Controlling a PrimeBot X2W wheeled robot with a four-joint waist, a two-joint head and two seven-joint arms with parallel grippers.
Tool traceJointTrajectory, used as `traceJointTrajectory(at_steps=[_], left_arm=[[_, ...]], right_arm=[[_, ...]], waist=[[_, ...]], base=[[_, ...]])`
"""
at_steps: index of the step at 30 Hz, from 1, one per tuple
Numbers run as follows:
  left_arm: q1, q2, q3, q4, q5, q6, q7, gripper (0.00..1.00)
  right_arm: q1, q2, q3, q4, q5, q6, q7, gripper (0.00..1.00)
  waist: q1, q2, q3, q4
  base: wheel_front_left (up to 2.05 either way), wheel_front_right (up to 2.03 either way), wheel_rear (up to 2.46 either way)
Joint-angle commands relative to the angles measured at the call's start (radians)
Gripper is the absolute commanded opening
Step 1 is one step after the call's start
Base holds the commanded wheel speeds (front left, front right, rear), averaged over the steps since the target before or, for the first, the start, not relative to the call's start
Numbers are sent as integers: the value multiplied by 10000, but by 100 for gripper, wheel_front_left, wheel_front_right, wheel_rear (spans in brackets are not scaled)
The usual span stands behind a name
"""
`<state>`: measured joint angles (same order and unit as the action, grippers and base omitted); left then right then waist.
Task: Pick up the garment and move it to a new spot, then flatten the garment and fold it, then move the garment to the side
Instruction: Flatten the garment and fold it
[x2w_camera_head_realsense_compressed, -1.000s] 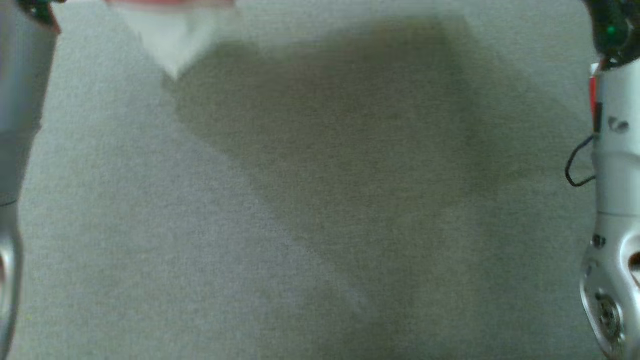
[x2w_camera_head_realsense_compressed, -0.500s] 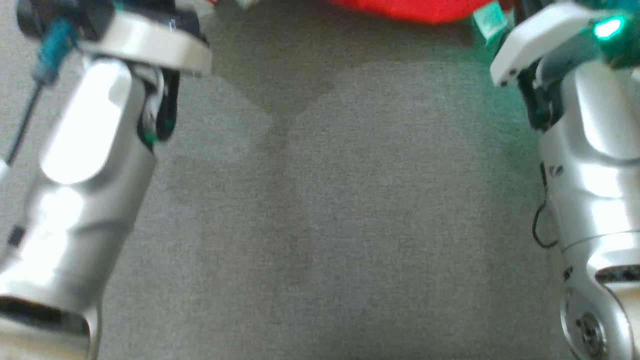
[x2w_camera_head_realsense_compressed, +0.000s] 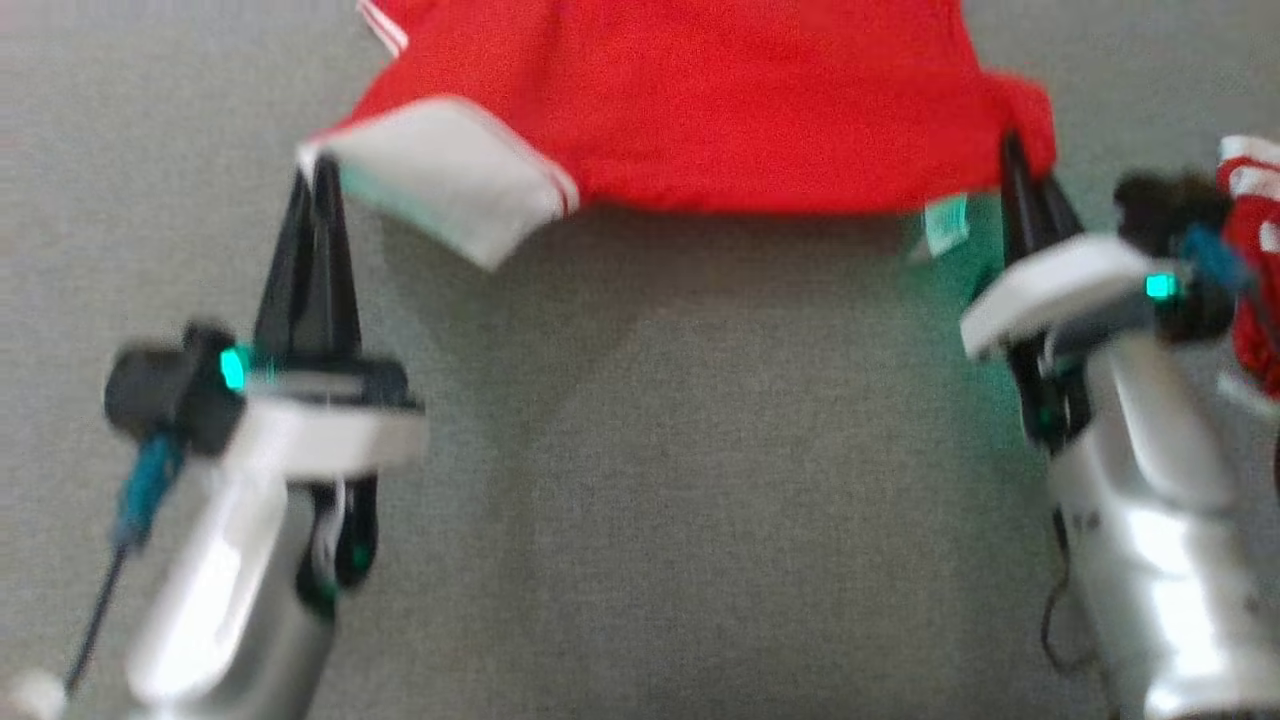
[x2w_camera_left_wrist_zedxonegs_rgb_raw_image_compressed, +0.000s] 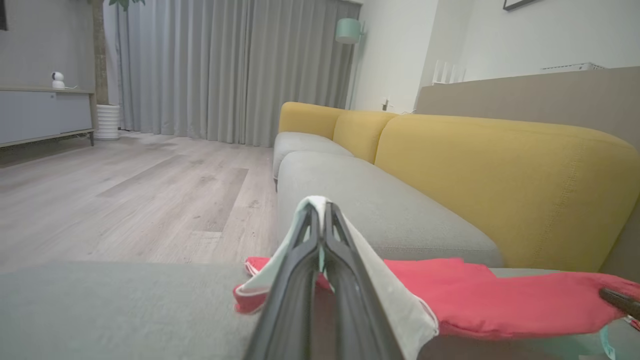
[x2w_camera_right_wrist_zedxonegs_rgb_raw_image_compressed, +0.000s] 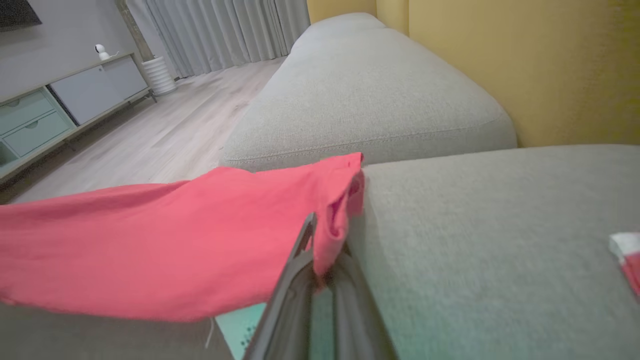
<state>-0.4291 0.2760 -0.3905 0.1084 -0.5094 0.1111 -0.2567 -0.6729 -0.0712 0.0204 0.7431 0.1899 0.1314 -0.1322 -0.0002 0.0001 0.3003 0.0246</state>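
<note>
A red garment (x2w_camera_head_realsense_compressed: 700, 110) with white trim is stretched between my two grippers over the grey sofa seat (x2w_camera_head_realsense_compressed: 640, 500). My left gripper (x2w_camera_head_realsense_compressed: 318, 175) is shut on its white-edged corner (x2w_camera_head_realsense_compressed: 450, 190); in the left wrist view the white fabric (x2w_camera_left_wrist_zedxonegs_rgb_raw_image_compressed: 380, 280) drapes over the closed fingers of the left gripper (x2w_camera_left_wrist_zedxonegs_rgb_raw_image_compressed: 320, 207). My right gripper (x2w_camera_head_realsense_compressed: 1015, 165) is shut on the red edge at the other side; in the right wrist view that gripper (x2w_camera_right_wrist_zedxonegs_rgb_raw_image_compressed: 320, 245) pinches a bunched red fold (x2w_camera_right_wrist_zedxonegs_rgb_raw_image_compressed: 340, 210). A pale tag (x2w_camera_head_realsense_compressed: 945, 225) hangs below the hem.
Yellow back cushions (x2w_camera_left_wrist_zedxonegs_rgb_raw_image_compressed: 500, 170) rise behind the grey seat. Another red and white striped cloth (x2w_camera_head_realsense_compressed: 1255, 280) lies at the far right. Wooden floor (x2w_camera_left_wrist_zedxonegs_rgb_raw_image_compressed: 125, 195), grey curtains (x2w_camera_left_wrist_zedxonegs_rgb_raw_image_compressed: 225, 70) and a low cabinet (x2w_camera_right_wrist_zedxonegs_rgb_raw_image_compressed: 75, 105) lie beyond the sofa.
My arms have moved down, bringing more of the garment and both grippers into view. Both arms now reach forward with the red cloth held taut between them.
</note>
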Motion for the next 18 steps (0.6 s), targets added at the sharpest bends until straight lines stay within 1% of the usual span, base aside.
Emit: traceJointTrajectory(at_steps=[1, 5, 8, 11, 16, 17, 18], left_arm=[[179, 357, 498, -631, 71, 131, -49, 0], [1950, 361, 617, -1697, 128, 596, -50, 0], [3146, 401, 516, -2388, 182, 1000, 18, 0], [4161, 522, 372, -3047, 222, 1294, 226, 0], [5477, 994, 10, -4062, 577, 1723, 882, 0], [5665, 1066, -58, -4224, 615, 1792, 1043, 0], [5665, 1066, -58, -4224, 615, 1792, 1043, 0]], right_arm=[[347, 208, 87, -659, 75, -7, -67, 0], [2076, 208, -225, -2232, -34, -7, 178, 0], [3556, 209, -419, -3658, 247, -7, 554, 0], [5077, 209, -580, -5103, 582, -7, 1089, 0], [7399, 209, -840, -7196, 765, -7, 2094, 0], [7789, 209, -912, -7506, 728, -7, 2268, 0], [7789, 209, -912, -7506, 728, -7, 2268, 0]], waist=[[2, -1, -412, 57], [2, -1, -988, 110], [2, -1, -1486, 223], [2, -1, -2010, 302], [2, -1, -2745, 457], [2, -1, -2900, 502], [2, -1, -2900, 502]], base=[[0, 0, 0], [0, 0, 0], [0, 0, 0], [0, 0, 0], [0, 0, 0], [0, 0, 0], [0, 0, 0]])
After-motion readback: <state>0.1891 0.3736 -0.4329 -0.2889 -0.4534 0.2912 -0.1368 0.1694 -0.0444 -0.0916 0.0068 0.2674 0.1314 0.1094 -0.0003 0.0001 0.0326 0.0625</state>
